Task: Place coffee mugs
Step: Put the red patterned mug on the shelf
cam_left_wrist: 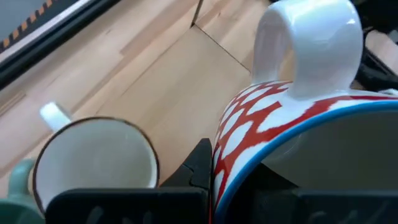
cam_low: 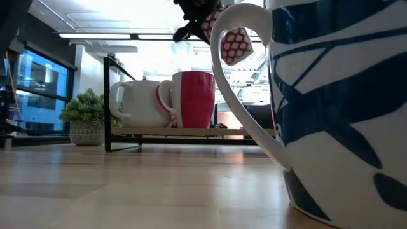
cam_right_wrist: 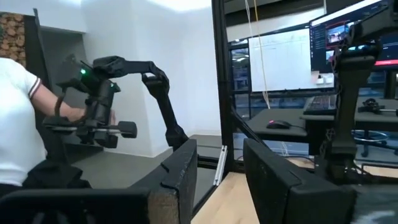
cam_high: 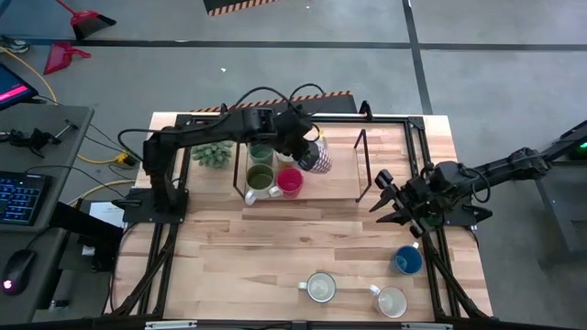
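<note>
My left gripper (cam_high: 307, 151) is shut on a white coffee mug with a red lattice pattern and a blue rim (cam_left_wrist: 261, 124), high over the wooden shelf (cam_high: 316, 197) of a black rack. On that shelf stand a teal-green mug (cam_high: 260, 151), an olive-green mug (cam_high: 260, 177), a red mug (cam_high: 290, 181) and a white mug (cam_low: 140, 102). A blue mug (cam_high: 408, 260) and two cream mugs (cam_high: 321, 288) (cam_high: 392, 301) stand on the table near its front edge. My right gripper (cam_high: 387, 195) hangs open at the right, with nothing between its fingers. My left gripper holds the patterned mug by its wall at the rim (cam_left_wrist: 217, 168), on the side next to the handle (cam_left_wrist: 311, 43). One finger (cam_left_wrist: 200, 167) lies on the outside; the other seems to be inside. The fingers slant down from the far left. The mug is tilted, clear of the shelf.
A spiky green potted plant (cam_high: 213, 153) stands left of the rack. The rack's black uprights (cam_high: 362, 165) rise at the shelf's right end. Bare wood lies between the rack and the front mugs. In the right wrist view a person shows beyond the table.
</note>
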Motion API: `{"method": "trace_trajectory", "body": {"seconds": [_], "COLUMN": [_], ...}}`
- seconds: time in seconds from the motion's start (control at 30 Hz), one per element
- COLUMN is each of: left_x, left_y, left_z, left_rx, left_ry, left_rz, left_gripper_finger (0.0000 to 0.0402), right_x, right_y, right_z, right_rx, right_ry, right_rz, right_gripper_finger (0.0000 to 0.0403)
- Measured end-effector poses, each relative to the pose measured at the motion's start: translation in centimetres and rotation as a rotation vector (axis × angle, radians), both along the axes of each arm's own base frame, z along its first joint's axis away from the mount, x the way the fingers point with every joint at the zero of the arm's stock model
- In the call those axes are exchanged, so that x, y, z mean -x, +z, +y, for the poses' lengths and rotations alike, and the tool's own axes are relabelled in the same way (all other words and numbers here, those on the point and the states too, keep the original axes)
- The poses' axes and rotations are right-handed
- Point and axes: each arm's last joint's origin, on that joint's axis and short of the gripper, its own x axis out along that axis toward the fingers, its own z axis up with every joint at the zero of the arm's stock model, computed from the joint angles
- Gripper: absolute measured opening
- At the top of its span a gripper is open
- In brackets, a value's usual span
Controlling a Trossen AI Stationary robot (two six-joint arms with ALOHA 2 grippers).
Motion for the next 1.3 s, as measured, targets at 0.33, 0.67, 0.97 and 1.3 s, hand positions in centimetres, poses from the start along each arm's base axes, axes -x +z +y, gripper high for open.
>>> {"method": "trace_trajectory", "body": {"seconds": [0.33, 0.67, 0.97, 1.3], "left_x": [-4.0, -6.4, -3.8, -2.8], "left_y": [-2.4, -2.4, 0.9, 1.9], "left_z": [-0.6, -3.3, -4.1, -7.0], "left_rx": [-0.016, -0.145, -0.173, -0.183], "left_ry": [-0.068, -0.245, -0.291, -0.4], "left_rz": [0.029, 0.18, 0.196, 0.203], "left_gripper_finger": [0.0008, 0.0008, 0.0008, 0.0008], "right_x": [0.0, -0.2, -0.7, -2.5], "right_y": [-0.2, -0.6, -1.6, -0.4], "right_z": [0.0, -0.3, -1.2, -1.9], "right_rx": [0.015, 0.012, 0.095, 0.139], "right_ry": [-0.008, -0.111, -0.465, -0.589], "right_rz": [0.016, 0.064, 0.143, 0.252], "right_gripper_finger": [0.0114, 0.0114, 0.0114, 0.0114]}}
